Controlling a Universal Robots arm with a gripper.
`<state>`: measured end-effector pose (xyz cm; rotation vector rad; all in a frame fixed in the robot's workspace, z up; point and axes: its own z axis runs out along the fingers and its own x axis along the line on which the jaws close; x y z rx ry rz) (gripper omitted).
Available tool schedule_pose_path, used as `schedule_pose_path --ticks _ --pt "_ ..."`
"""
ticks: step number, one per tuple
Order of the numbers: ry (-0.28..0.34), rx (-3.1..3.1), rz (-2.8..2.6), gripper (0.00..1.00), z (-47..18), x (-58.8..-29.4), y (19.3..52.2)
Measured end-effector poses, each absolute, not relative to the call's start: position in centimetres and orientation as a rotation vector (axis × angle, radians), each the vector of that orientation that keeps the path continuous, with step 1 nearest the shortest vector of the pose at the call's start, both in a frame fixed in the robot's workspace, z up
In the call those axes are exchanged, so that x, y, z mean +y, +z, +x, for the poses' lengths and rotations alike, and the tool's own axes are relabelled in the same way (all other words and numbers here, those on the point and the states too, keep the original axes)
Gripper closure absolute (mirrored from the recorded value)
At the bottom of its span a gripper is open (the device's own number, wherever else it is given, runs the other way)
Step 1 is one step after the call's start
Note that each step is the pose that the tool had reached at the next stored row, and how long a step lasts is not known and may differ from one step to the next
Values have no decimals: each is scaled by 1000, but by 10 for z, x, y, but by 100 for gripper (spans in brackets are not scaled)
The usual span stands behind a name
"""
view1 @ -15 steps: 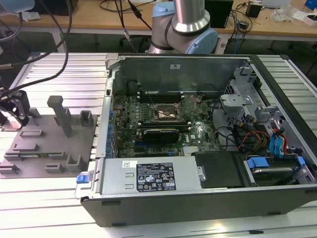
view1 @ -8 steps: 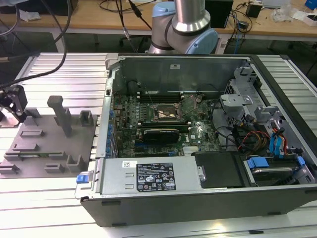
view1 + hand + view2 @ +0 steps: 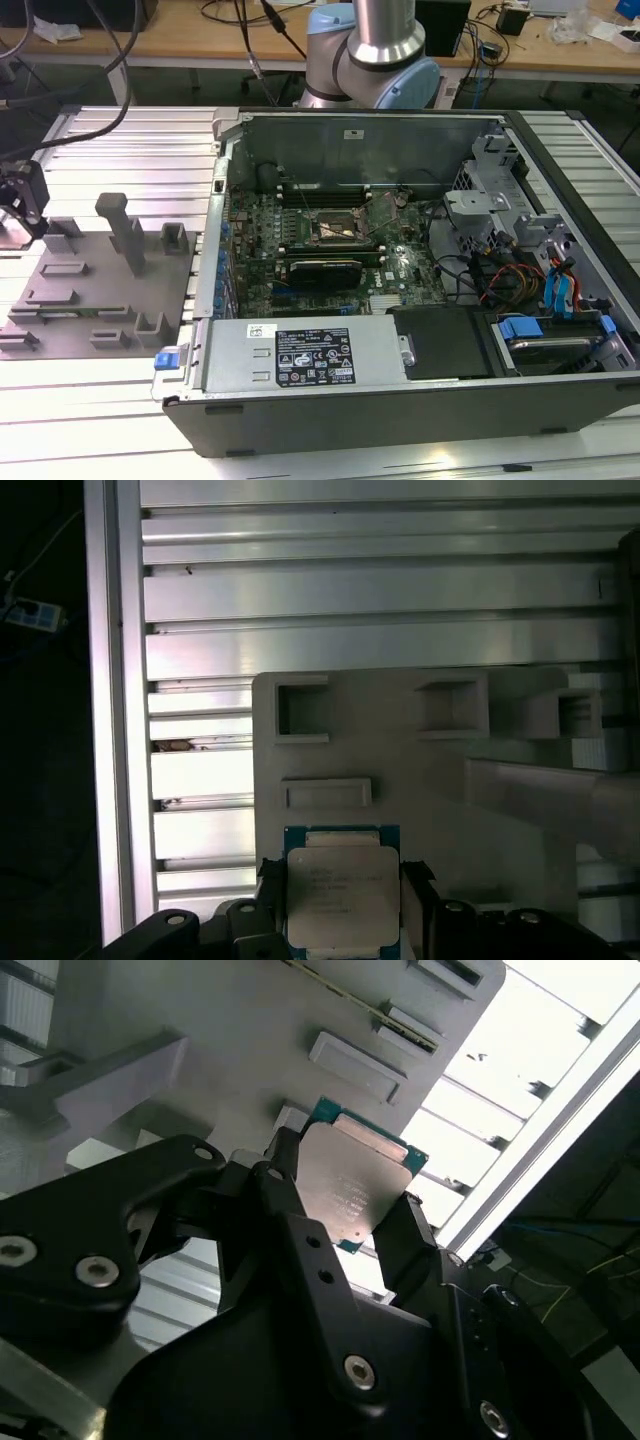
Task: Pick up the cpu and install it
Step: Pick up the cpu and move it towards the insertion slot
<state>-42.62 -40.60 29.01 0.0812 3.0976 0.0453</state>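
The cpu (image 3: 352, 1188), a thin square chip with a silvery top and green rim, sits between the two black fingers of my gripper (image 3: 345, 1205). The fingers press against its opposite edges, so the gripper is shut on it. The first wrist view has the cpu (image 3: 343, 892) just over the grey plastic tray (image 3: 420, 780); I cannot tell if it still touches the tray. In the exterior view my gripper (image 3: 22, 205) hangs at the far left, at the tray's (image 3: 70, 290) edge. The dark motherboard socket (image 3: 337, 228) lies inside the open computer case, near the exterior view's middle.
The tray carries upright grey posts (image 3: 125, 232) and small block holders (image 3: 174, 240). It rests on a ribbed aluminium table (image 3: 110, 400). The open case has tall walls (image 3: 215, 230), a power supply (image 3: 305, 355) at the front, cables and drive bays (image 3: 560, 290) on the exterior view's right.
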Motion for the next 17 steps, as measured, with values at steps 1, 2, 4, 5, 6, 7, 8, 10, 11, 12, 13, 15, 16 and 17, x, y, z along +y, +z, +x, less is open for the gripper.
schedule_pose_path --ticks 1,2,4,5,6,7,8,10,11,12,13,15,16,17 --pt "45 3098 81 45 -426 -406 292" --pt "45 3097 81 45 -426 -406 294" --pt "45 3097 81 45 -426 -406 300" --pt "45 3097 81 45 -426 -406 302" --pt "45 3097 81 45 -426 -406 304" --pt "45 3097 81 45 -426 -406 305" --pt "45 3097 81 45 -426 -406 307" --pt "45 3096 81 45 -426 -405 312" --pt "45 3096 81 45 -426 -405 314" --pt "45 3096 81 45 -426 -405 319" --pt "45 3096 81 45 -426 -405 324" --pt "45 3095 81 45 -426 -405 332" --pt "45 3095 81 45 -426 -405 336" --pt "45 3095 81 45 -426 -404 339"
